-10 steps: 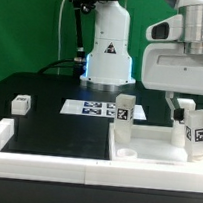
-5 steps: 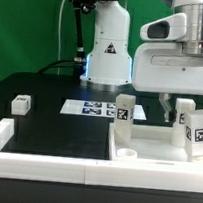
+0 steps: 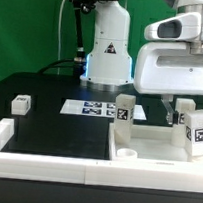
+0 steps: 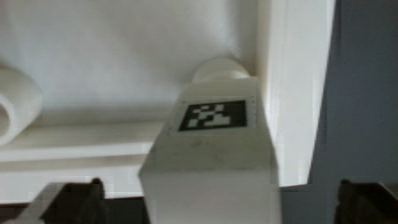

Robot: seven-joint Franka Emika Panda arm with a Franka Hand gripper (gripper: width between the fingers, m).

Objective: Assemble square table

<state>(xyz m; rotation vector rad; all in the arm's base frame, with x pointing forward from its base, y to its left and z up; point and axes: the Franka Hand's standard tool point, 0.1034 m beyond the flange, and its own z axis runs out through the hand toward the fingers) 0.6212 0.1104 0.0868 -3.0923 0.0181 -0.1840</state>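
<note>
Hand: I am spreading my hand (image 4: 217, 203) wide around an upright leg block (image 4: 214, 150), pinching nothing.
Square slab (image 3: 150, 146): lying on the table (image 3: 47, 129), exterior view's right.
Nearby: a second leg block (image 3: 122, 108) is standing by its far corner.

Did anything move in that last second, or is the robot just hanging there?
The arm stayed in place, only turning its wrist. Its open fingers took hold of nothing. The upright leg by them, the square slab and the small leg block stayed put.
</note>
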